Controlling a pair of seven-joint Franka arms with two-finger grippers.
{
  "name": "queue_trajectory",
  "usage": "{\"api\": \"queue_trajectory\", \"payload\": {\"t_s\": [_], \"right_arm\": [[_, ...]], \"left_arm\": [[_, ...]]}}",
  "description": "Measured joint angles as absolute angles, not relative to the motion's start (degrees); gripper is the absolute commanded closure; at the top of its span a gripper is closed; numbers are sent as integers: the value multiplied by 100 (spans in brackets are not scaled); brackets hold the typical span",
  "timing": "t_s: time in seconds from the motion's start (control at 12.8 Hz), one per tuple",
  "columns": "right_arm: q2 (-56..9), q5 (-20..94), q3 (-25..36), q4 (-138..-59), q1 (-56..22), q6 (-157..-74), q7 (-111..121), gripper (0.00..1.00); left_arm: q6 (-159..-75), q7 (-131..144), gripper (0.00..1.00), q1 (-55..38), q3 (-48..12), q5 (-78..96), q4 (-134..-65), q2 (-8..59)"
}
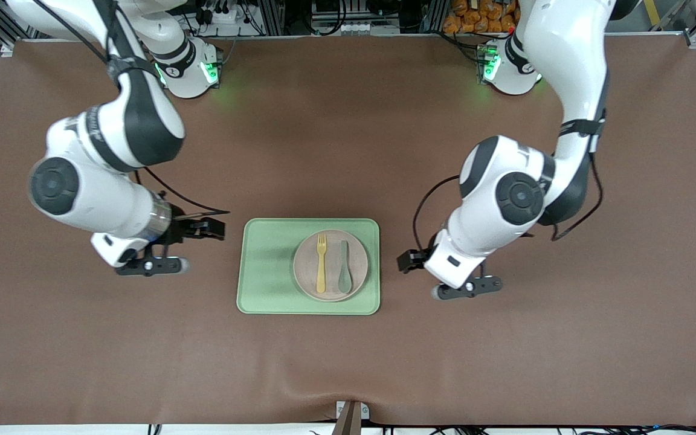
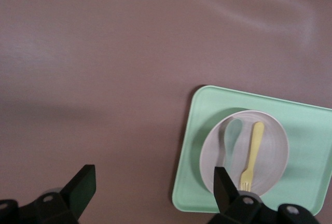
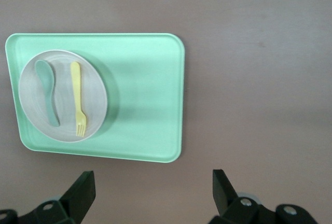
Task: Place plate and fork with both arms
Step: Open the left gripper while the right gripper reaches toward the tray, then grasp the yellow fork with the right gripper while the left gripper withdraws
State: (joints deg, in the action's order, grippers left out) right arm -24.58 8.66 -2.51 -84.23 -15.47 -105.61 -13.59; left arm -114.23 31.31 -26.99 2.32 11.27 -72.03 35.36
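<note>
A: Front view, across: our right gripper (image 1: 206, 229) hangs over bare table (image 1: 82, 338) just off the tray's (image 1: 263, 290) edge at the right arm's end, fingers spread, nothing in them. Then the tray, with the plate (image 1: 330, 265) on it toward the left arm's end. The fork (image 1: 321, 263) and spoon (image 1: 344, 275) lie side by side on the plate. Then the left gripper (image 1: 411, 261), also over bare table beside the tray's edge at the left arm's end, spread and empty

B: So we're at the approach step, nothing grasped. Fork and plate are both apart from either gripper

A: Agreed. Our guess: one gripper needs to descend on the fork's handle and the other on the plate rim. The fork lies flat, so we need a low, narrow pinch

B: Views? Front hides both finger gaps under the wrists

A: The wrist views settle it. The right wrist shows both its fingers (image 3: 83, 190) wide apart with the tray (image 3: 150, 105) ahead of them. The left wrist shows its fingers (image 2: 80, 187) the same way, one overlapping the plate (image 2: 270, 156) edge in view only
</note>
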Motion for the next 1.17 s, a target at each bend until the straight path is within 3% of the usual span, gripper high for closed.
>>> {"api": "queue_trajectory", "payload": {"t_s": [0.39,0.7,1.01,1.17], "right_arm": [[-3140,640,-246,-8192,-2144,-11448,-1772,3],[-3598,489,-243,-8157,-2450,-11867,-1875,21],[-3987,441,-239,-8141,-2815,-12534,-2345,29],[-4229,425,-236,-7982,-2956,-12704,-2581,39]], "left_arm": [[-10636,3130,0,-2344,244,1056,-7210,2955],[-10079,3130,0,-2177,250,810,-7218,2507],[-9641,3130,0,-1931,255,733,-7223,2113],[-9270,3072,0,-1799,256,731,-7224,1956]]}}
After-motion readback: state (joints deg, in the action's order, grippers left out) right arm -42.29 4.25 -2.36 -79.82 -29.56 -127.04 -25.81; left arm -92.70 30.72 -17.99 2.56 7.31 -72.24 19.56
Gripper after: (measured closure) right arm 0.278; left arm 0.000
